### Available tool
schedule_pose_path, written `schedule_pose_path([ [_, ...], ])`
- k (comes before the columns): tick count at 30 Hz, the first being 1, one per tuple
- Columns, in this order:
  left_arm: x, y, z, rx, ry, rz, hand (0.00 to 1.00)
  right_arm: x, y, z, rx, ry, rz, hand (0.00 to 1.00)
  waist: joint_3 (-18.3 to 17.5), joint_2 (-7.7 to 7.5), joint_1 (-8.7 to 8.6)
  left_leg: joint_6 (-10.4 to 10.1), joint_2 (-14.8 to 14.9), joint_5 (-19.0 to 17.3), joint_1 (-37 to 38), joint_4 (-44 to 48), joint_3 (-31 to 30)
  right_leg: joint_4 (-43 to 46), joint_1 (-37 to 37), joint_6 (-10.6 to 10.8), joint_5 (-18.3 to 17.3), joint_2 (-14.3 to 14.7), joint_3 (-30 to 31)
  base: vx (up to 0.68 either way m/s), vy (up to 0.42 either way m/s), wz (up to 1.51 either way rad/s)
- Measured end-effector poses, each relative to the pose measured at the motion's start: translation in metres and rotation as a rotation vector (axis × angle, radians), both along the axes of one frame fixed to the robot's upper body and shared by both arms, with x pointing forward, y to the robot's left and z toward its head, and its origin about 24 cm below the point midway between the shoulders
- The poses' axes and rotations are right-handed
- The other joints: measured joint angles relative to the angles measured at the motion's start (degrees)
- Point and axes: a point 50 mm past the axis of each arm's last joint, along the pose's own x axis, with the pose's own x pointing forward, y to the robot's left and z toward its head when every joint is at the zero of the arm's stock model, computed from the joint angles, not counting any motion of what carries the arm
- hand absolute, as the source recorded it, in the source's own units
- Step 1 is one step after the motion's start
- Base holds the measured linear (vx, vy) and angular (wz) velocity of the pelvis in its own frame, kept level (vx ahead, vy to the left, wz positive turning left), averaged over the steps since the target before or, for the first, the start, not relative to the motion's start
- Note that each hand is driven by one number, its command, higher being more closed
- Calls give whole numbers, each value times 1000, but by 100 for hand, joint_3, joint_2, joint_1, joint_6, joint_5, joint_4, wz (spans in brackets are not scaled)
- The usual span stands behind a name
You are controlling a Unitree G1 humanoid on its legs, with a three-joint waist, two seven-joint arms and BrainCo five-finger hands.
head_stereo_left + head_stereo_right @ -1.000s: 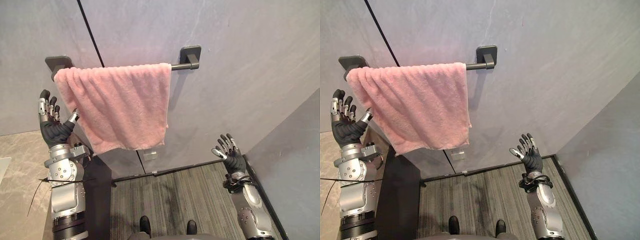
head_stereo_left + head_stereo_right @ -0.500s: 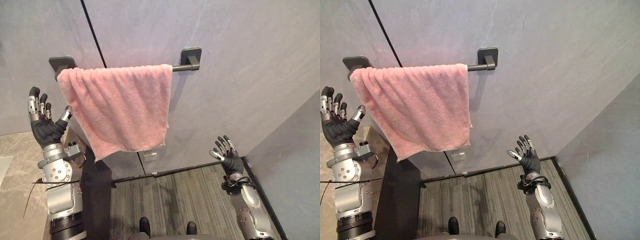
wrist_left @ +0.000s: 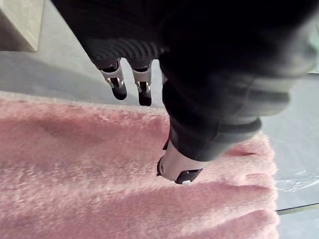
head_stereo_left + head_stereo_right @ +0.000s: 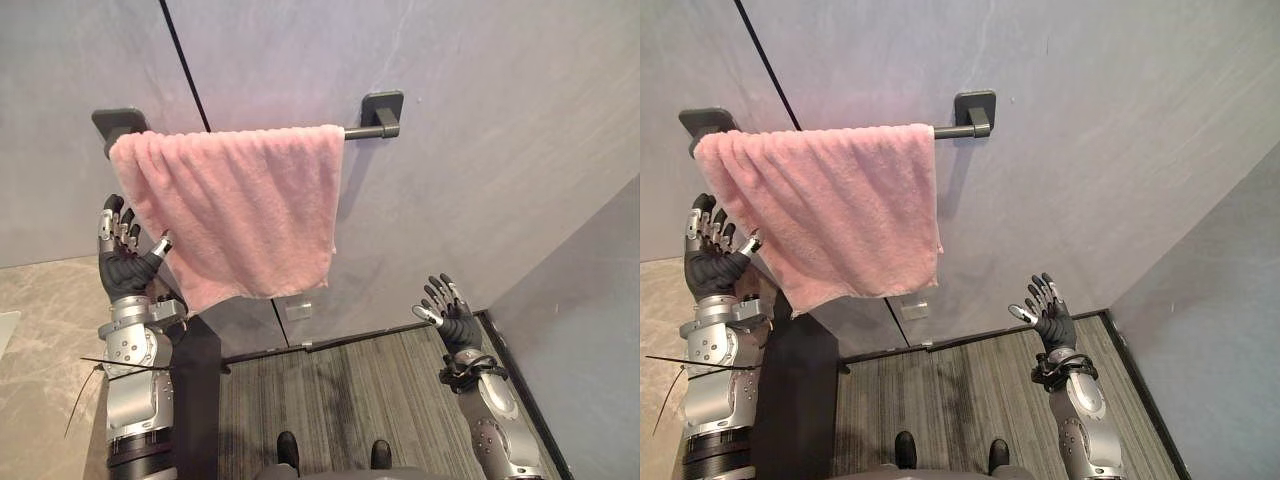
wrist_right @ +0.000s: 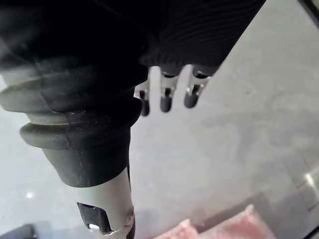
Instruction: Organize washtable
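Fingers [image 4: 112, 216] on your left hand [image 4: 124, 270] are standing straight, gripping nothing. The thumb is touching the lower left edge of the pink towel [image 4: 240, 210], which is draping over and hiding most of the dark towel bar [image 4: 365, 130] on the grey wall [image 4: 480, 120]. Your right hand [image 4: 450, 316] is hovering low with its fingers splayed, well apart from the towel.

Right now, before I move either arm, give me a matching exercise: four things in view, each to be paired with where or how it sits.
Things:
1. pink towel
2. left robot hand
3. right robot hand
4. bracket

Places or states:
A. open, low over the striped floor, apart from the towel
B. dark, holding the bar at its bare end
C. draped over the bar
D. open, raised by the towel's lower left edge

Pairs: 1-C, 2-D, 3-A, 4-B
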Motion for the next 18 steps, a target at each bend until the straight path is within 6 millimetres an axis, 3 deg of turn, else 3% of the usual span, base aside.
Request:
schedule_pose_path([
  [6,10,-5,-9,-45,36,-37,0,-2,5,-3,25,9,-3,0,153,-135,-20,30,8,20,-189,2,147,65,-285,17,61,8,148,25,4,-12],
  [15,17,-5,-13,-72,60,-8,0,-1,9,-3,40,14,-17,0,347,-143,-12,47,9,0,-189,2,179,60,-295,19,59,13,172,4,1,-1],
  [16,18,-4,-16,-78,75,-5,100,-1,9,-3,41,14,-17,0,349,-145,-14,48,9,-2,-188,2,185,60,-298,20,59,13,178,0,0,0],
  [18,18,-5,-19,-85,87,-3,100,-2,9,-3,41,15,-18,0,350,-145,-14,48,9,-2,-185,2,189,60,-297,20,59,14,181,0,0,0],
])
